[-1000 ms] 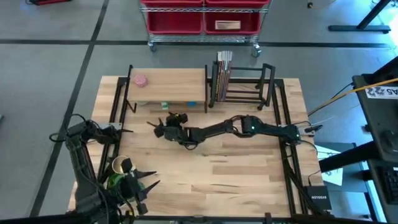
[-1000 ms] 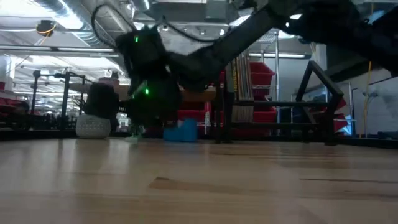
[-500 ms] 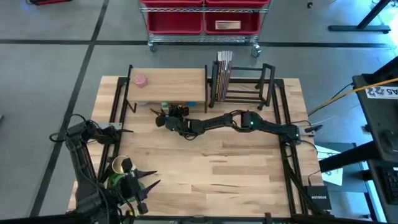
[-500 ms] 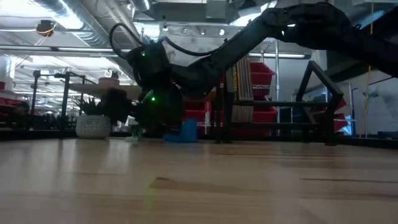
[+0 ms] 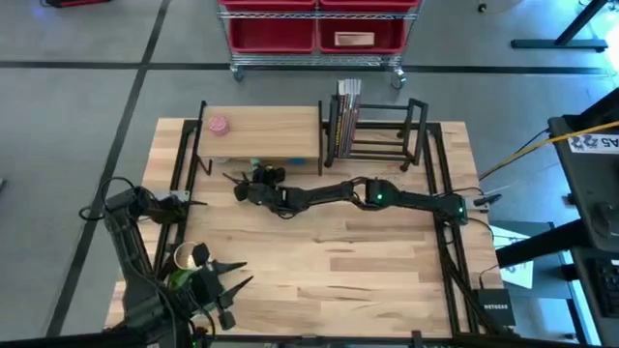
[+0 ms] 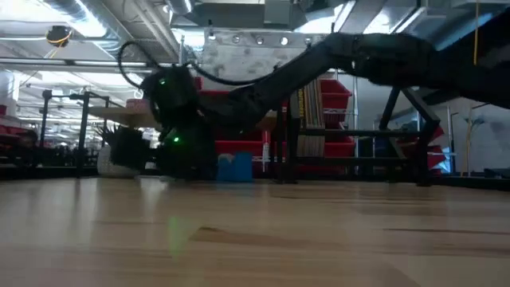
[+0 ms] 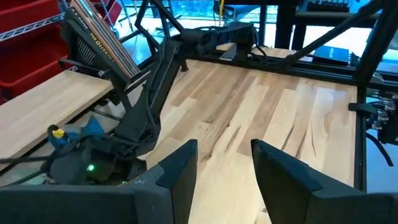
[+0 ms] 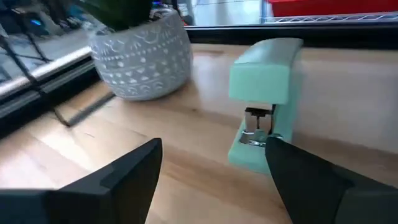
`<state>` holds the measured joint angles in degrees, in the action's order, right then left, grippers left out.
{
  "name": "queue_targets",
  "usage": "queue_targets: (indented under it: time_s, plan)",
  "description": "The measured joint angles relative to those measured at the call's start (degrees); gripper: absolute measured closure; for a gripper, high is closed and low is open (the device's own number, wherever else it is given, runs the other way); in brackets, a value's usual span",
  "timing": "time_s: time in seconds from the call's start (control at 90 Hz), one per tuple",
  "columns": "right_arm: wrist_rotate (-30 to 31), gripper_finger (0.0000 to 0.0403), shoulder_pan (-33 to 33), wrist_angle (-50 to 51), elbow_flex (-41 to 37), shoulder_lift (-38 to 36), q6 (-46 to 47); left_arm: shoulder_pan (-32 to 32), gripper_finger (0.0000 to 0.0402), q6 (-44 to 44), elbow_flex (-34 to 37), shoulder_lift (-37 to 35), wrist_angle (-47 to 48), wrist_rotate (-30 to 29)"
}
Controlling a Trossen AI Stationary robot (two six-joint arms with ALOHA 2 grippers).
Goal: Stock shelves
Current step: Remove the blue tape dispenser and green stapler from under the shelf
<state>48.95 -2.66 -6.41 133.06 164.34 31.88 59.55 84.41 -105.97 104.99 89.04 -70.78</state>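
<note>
My right gripper (image 8: 214, 180) is open and low over the table, at the front of the wood-topped shelf (image 5: 261, 130). It points under the shelf at a mint green stapler (image 8: 261, 99) and a white patterned plant pot (image 8: 140, 56), both standing upright on the wood under the shelf top. Nothing lies between its fingers. In the high view this gripper (image 5: 242, 184) lies off the shelf's near edge. My left gripper (image 7: 224, 168) is open and holds nothing; it waits at the table's near left corner (image 5: 227, 280).
A black book rack (image 5: 377, 130) with several upright books (image 5: 346, 106) stands right of the shelf. A pink thing (image 5: 219, 126) lies on the shelf top and a blue thing (image 6: 235, 167) under it. A cup (image 5: 184, 256) sits by my left arm. A red-bin cart (image 5: 314, 34) stands beyond the table.
My right gripper has moved toward the table's far edge and then left, up to the shelf's front, and has come lower over the table. The pot and the stapler have stayed in place.
</note>
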Motion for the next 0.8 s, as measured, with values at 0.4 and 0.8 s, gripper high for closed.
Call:
queue_targets:
  time_s: [0.4,0.8]
  plan:
    - [-0.7,0.0130,-2.9,-0.5,0.5,0.2,2.3,0.0,0.0263,0.1,0.0,0.0,0.0,0.2]
    - [-1.5,0.0130,-3.7,1.1,0.5,0.2,-6.1,0.0,0.0263,-0.6,0.0,0.0,0.0,0.2]
